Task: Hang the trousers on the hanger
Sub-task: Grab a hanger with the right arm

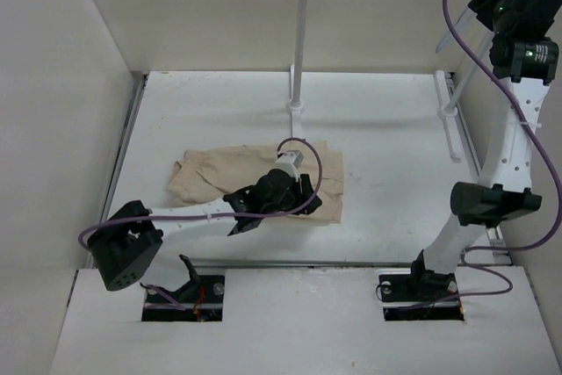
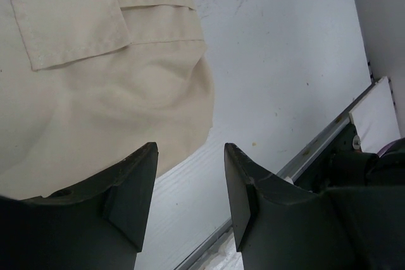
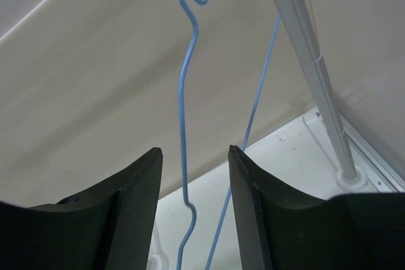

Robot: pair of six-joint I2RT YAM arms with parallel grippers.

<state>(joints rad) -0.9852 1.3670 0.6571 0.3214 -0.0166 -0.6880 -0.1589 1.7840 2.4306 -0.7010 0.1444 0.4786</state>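
The beige trousers (image 1: 255,177) lie wrinkled and flat on the white table, left of centre. In the left wrist view the trousers (image 2: 95,86) fill the upper left. My left gripper (image 2: 190,150) hovers low over their near right edge, open, with the cloth's edge and bare table in view between its fingers. In the top view, the left gripper (image 1: 246,217) sits at that cloth edge. The thin blue wire hanger (image 3: 183,93) hangs high at the back right. My right gripper (image 3: 193,156) is raised there, open, with one hanger wire passing between its fingers without touching them.
A white upright rack pole (image 1: 301,32) stands at the back centre. A second, slanted pole (image 3: 310,61) rises beside the hanger from a foot (image 1: 449,116) on the table. White walls enclose the left, back and right. A metal rail (image 2: 304,156) runs along the table's near edge.
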